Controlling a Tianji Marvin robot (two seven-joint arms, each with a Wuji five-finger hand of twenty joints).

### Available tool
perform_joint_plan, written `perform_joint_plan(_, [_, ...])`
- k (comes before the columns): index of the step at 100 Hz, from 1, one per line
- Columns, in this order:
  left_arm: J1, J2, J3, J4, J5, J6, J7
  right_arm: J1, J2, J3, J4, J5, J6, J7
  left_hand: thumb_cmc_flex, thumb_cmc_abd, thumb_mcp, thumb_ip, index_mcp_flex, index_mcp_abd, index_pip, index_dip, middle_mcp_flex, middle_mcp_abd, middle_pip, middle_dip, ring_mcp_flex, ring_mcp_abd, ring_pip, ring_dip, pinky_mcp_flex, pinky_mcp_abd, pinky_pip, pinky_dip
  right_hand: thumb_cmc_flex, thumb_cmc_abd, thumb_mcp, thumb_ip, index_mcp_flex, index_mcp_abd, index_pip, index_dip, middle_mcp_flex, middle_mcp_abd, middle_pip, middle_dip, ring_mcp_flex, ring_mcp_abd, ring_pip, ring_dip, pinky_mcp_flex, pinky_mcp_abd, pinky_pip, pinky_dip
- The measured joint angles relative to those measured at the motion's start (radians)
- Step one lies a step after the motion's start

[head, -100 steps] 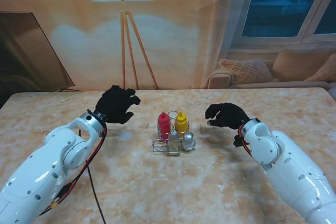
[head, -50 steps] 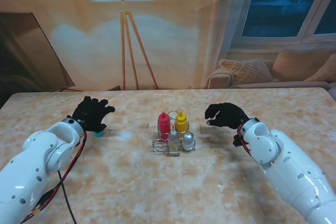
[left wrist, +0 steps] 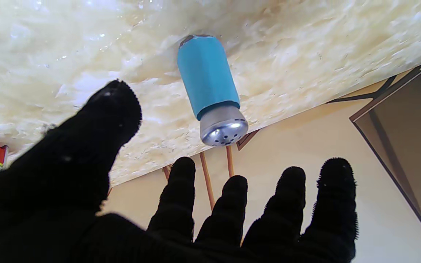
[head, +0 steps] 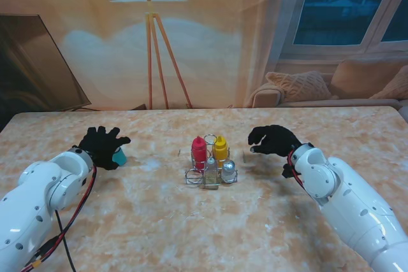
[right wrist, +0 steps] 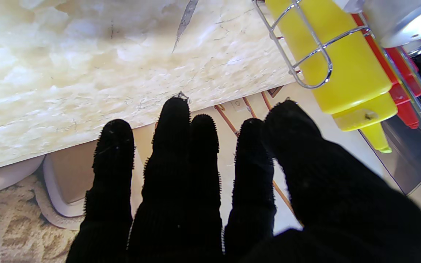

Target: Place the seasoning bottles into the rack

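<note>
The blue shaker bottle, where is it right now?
In the stand view, the blue shaker stands on the table on the left side, just beyond the open left hand and well apart from the rack in the middle.

Seemingly bare table [head: 153,208] around rack [head: 211,176]
</note>
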Motion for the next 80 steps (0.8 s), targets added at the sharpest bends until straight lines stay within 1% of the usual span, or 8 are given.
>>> perform_joint_plan(15, [-0.029, 0.002, 0.03, 0.054, -0.013, 0.008, 0.038, 0.004, 0.0, -0.004, 0.004, 0.001, 0.0, 0.003, -0.004, -0.001, 0.002, 0.0, -0.012, -0.003, -0.004, 0.0, -0.012, 0.001, 0.001, 0.0, 0.0, 0.0, 0.0, -0.001, 0.003, 0.001, 0.0, -0.002, 0.0, 0.0, 0.0, 0.0, 0.0, 0.0, 0.0, 0.0, 0.0, 0.0, 0.0, 0.0, 0.0, 0.0, 0.0, 0.0, 0.0, 0.0, 0.0, 0.0])
perform_joint_plan(23, [-0.041, 0.002, 0.04, 0.07, -0.025, 0.008, 0.036, 0.005, 0.0, -0.006, 0.005, 0.003, 0.001, 0.003, -0.004, -0.002, 0.006, 0.0, -0.012, -0.009, -0.004, 0.0, -0.012, 0.001, 0.001, 0.0, 0.001, 0.0, 0.0, -0.001, 0.02, 0.001, 0.021, -0.002, 0.0, 0.0, 0.0, 0.0, 0.0, 0.0, 0.0, 0.0, 0.0, 0.0, 0.0, 0.0, 0.0, 0.0, 0.0, 0.0, 0.0, 0.0, 0.0, 0.0])
perform_joint_plan(30, [-0.048, 0.002, 0.044, 0.072, -0.031, 0.008, 0.014, 0.007, 0.0, -0.007, 0.007, 0.003, 0.002, 0.003, -0.004, -0.017, 0.019, 0.0, -0.011, -0.012, -0.004, 0.003, -0.012, 0.001, 0.005, 0.015, 0.023, -0.001, 0.01, -0.001, 0.043, -0.008, 0.062, -0.002, 0.0, 0.0, 0.0, 0.0, 0.0, 0.0, 0.0, 0.0, 0.0, 0.0, 0.0, 0.0, 0.0, 0.0, 0.0, 0.0, 0.0, 0.0, 0.0, 0.0])
perform_joint_plan(39, [-0.057, 0.003, 0.049, 0.078, -0.034, 0.004, 0.0, 0.009, 0.0, -0.01, 0.008, 0.005, 0.003, 0.003, 0.001, -0.016, 0.031, 0.0, -0.006, -0.022, 0.006, 0.012, -0.012, 0.001, 0.016, 0.043, 0.075, -0.028, 0.049, 0.031, 0.083, -0.046, 0.123, 0.023, 0.0, 0.0, 0.0, 0.0, 0.0, 0.0, 0.0, 0.0, 0.0, 0.0, 0.0, 0.0, 0.0, 0.0, 0.0, 0.0, 0.0, 0.0, 0.0, 0.0])
perform_joint_plan(52, [-0.075, 0.004, 0.061, 0.1, -0.042, -0.003, 0.012, 0.011, -0.001, -0.014, 0.011, 0.007, 0.005, 0.004, 0.016, -0.052, 0.067, 0.0, 0.058, -0.023, 0.065, 0.043, -0.008, 0.0, 0.032, 0.072, 0.135, -0.051, 0.098, 0.1, 0.145, -0.108, 0.197, 0.071, 0.0, 0.0, 0.0, 0.0, 0.0, 0.0, 0.0, 0.0, 0.0, 0.0, 0.0, 0.0, 0.0, 0.0, 0.0, 0.0, 0.0, 0.0, 0.0, 0.0])
perform_joint_plan(61, [-0.087, 0.004, 0.072, 0.118, -0.045, -0.001, 0.031, 0.012, -0.001, -0.014, 0.011, 0.007, 0.005, 0.005, 0.039, -0.053, 0.081, 0.0, 0.097, -0.023, 0.089, 0.06, 0.017, -0.004, 0.064, 0.088, 0.176, -0.058, 0.134, 0.142, 0.183, -0.135, 0.236, 0.084, 0.0, 0.0, 0.0, 0.0, 0.0, 0.0, 0.0, 0.0, 0.0, 0.0, 0.0, 0.0, 0.0, 0.0, 0.0, 0.0, 0.0, 0.0, 0.0, 0.0])
perform_joint_plan(67, [-0.095, 0.004, 0.079, 0.127, -0.052, 0.002, 0.032, 0.013, -0.001, -0.014, 0.012, 0.008, 0.005, 0.005, 0.065, -0.066, 0.088, 0.0, 0.129, -0.028, 0.116, 0.081, 0.043, -0.014, 0.085, 0.106, 0.216, -0.069, 0.167, 0.179, 0.214, -0.168, 0.269, 0.088, 0.0, 0.0, 0.0, 0.0, 0.0, 0.0, 0.0, 0.0, 0.0, 0.0, 0.0, 0.0, 0.0, 0.0, 0.0, 0.0, 0.0, 0.0, 0.0, 0.0])
perform_joint_plan(80, [-0.106, 0.004, 0.086, 0.138, -0.062, 0.006, 0.027, 0.013, -0.001, -0.014, 0.013, 0.009, 0.007, 0.005, 0.107, -0.078, 0.106, 0.0, 0.172, -0.028, 0.177, 0.115, 0.102, -0.039, 0.124, 0.132, 0.305, -0.11, 0.224, 0.252, 0.291, -0.217, 0.316, 0.097, 0.0, 0.0, 0.0, 0.0, 0.0, 0.0, 0.0, 0.0, 0.0, 0.0, 0.0, 0.0, 0.0, 0.0, 0.0, 0.0, 0.0, 0.0, 0.0, 0.0])
